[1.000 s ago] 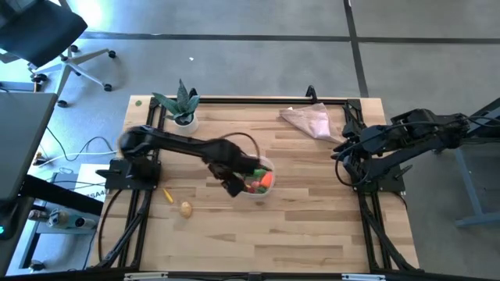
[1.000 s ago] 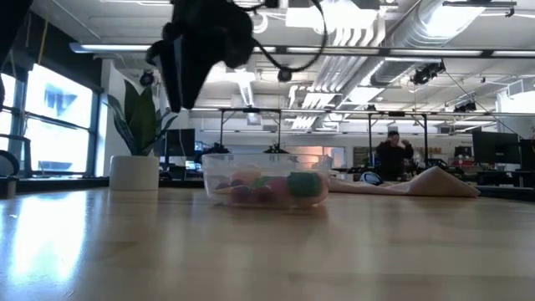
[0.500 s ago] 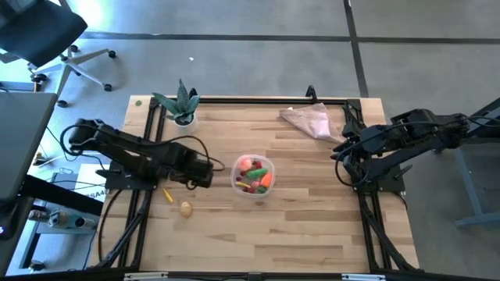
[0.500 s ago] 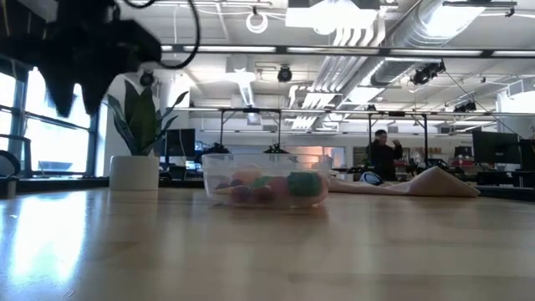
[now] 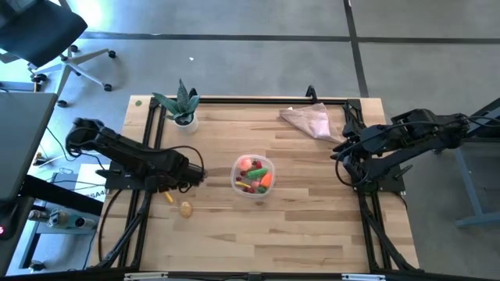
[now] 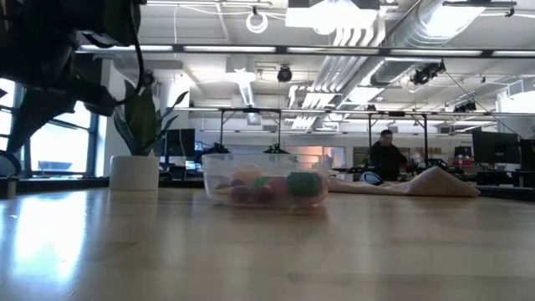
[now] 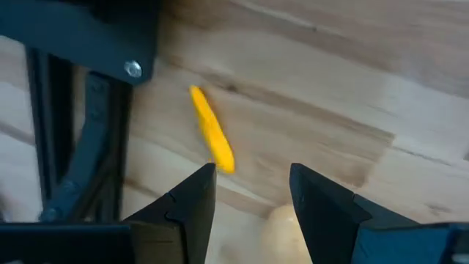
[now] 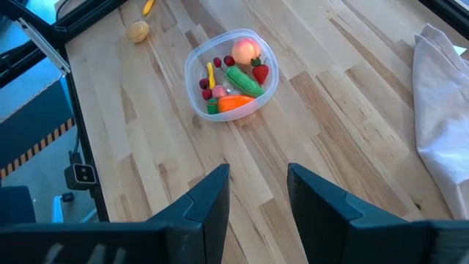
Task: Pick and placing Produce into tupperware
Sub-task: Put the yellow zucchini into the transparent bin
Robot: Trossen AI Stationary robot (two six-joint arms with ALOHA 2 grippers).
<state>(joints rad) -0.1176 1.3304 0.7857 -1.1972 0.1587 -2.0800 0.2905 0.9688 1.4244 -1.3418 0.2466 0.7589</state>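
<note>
the left gripper (image 5: 195,176) hangs above the worktop (image 5: 312,226) near its left edge, fingers parted and holding nothing. in the left wrist view the two dark fingers (image 7: 187,202) frame a slim yellow piece (image 7: 212,138) lying flat on the wood, with the beige potato (image 7: 282,231) just beyond it, low between the finger tips. in the high view both pieces lie close to the left edge, the yellow piece (image 5: 168,196) nearer the frame rail, the potato (image 5: 186,208) just beside it toward the front edge.

the tupperware (image 5: 252,175) stands near the centre of the worktop and already holds a green pod (image 8: 242,81), an orange carrot (image 8: 234,103), a pink-red round piece (image 8: 245,51), a yellow piece and small dark-red bits.

procedure for the step in hand, judged to be picking one of the two loose pieces:
- choose one piece only; they lie near each other, so centre the fingers on the chosen one and keep clear of the other.
- for the yellow piece, turn the wrist so the fingers close across its narrow width, not along its length.
- descend until the tips almost reach the wood, then close gently; the piece looks slim and may skid or roll.
- keep off the dark frame rail (image 7: 88,139) beside it.

the right gripper (image 5: 341,150) waits at the right edge, fingers apart, empty.

no brand, label or legible writing shows on any item.
</note>
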